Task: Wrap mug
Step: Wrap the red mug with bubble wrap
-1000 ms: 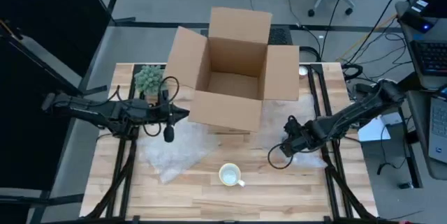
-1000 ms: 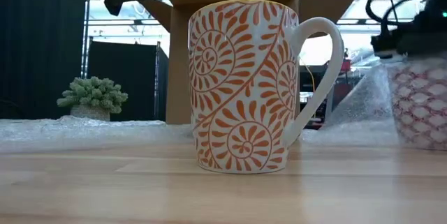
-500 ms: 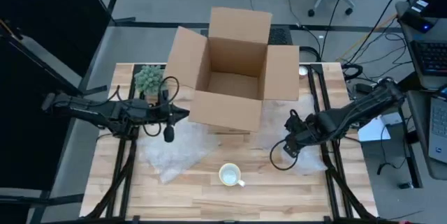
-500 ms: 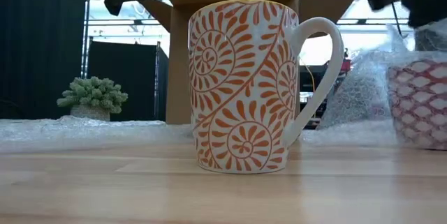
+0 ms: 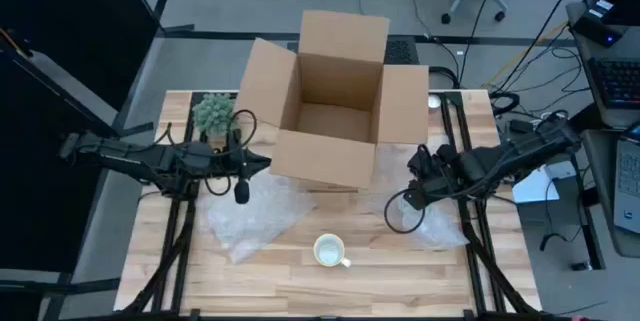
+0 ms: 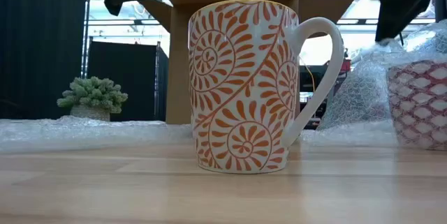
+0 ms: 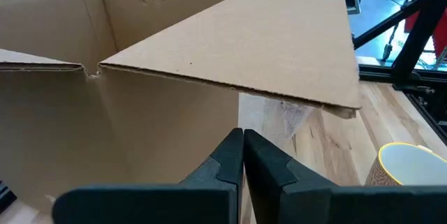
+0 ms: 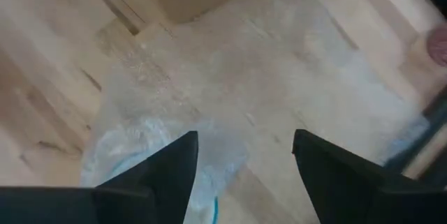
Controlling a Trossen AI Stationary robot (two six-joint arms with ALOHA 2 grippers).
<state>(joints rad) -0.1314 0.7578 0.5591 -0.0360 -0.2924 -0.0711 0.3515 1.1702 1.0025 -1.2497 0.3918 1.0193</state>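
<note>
We find the mug point(image 5: 329, 252) upright on the bench point(image 5: 300, 286), at 6 o'clock from the cardboard box point(image 5: 335, 101). The right end effector point(image 5: 418, 183), fingers spread wide, hovers above bubble wrap point(image 5: 435, 223). The left end effector point(image 5: 262, 163), fingers pressed together and empty, waits at the box's 9 o'clock side.

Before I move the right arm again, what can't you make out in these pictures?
- Second mug: cut off by the low view's right edge, partly behind bubble wrap; in the high view the wrap and arm cover it.
- Orange mug: whether anything is inside is too small to tell in the high view.
- Box: its inside floor is hidden in the left wrist view by a flap.
- Right claw: the wrap beneath it is blurred in its wrist view.
</note>
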